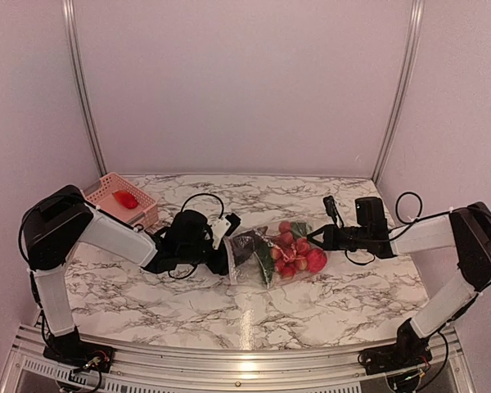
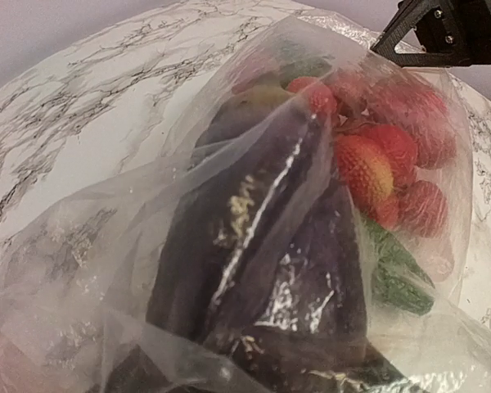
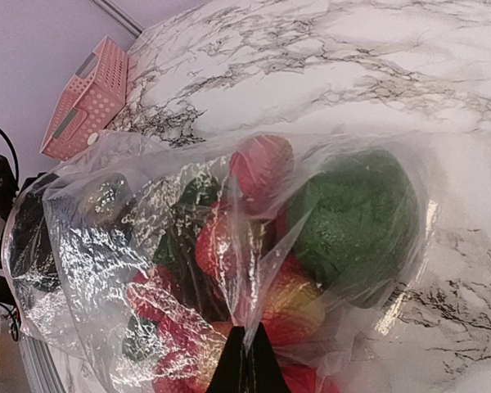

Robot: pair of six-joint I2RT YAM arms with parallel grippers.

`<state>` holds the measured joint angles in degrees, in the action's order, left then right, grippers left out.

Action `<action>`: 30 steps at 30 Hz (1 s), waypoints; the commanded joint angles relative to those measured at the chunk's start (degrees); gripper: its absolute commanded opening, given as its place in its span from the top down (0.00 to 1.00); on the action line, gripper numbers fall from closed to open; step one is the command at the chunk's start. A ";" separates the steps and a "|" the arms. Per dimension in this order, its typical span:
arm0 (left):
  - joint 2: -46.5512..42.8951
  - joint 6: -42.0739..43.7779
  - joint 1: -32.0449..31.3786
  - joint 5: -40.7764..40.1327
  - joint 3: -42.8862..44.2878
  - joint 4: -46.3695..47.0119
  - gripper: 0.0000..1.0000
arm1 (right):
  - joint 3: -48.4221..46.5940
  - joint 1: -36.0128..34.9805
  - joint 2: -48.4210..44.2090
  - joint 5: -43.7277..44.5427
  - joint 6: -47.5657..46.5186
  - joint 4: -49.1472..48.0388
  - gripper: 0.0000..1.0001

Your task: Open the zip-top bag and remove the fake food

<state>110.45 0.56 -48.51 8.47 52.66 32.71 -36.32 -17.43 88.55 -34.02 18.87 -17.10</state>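
Top external view: zip-top bag (image 1: 258, 255) lies on the surface (image 1: 188, 303), fake food (image 1: 295, 250) inside; right hand (image 1: 313, 237) clenched on its far edge; left hand (image 1: 227, 241) at the mouth, grip unclear; slick film may slip from that pinch.

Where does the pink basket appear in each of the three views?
Top external: pink basket at the far left of the table.
Left wrist: not in it.
Right wrist: upper left corner.
Shared landmark: the zip-top bag, seen in all three views.
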 commanded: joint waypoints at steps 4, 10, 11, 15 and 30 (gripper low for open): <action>-8.59 -10.06 -0.43 0.55 -1.86 -19.56 0.60 | 1.03 0.76 -3.91 6.12 1.66 -2.77 1.00; -18.07 -13.87 -0.37 1.92 -8.48 -23.65 0.60 | 0.76 1.15 -4.95 7.56 1.11 -1.47 1.00; -19.82 -14.63 -0.37 2.12 -9.67 -23.71 0.60 | 0.72 1.24 -4.98 7.57 1.04 -1.31 1.00; -26.26 -16.46 -0.23 2.86 -13.27 -24.77 0.60 | 0.63 1.32 -5.01 7.41 0.99 -1.21 1.00; -45.04 -22.10 17.05 3.60 -14.20 -28.98 0.59 | -0.99 1.35 -5.26 6.47 -0.64 0.84 1.00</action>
<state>69.08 -17.10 -38.52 11.00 38.06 3.64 -35.38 -16.73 84.42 -27.75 19.40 -17.10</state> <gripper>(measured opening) 0.689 0.002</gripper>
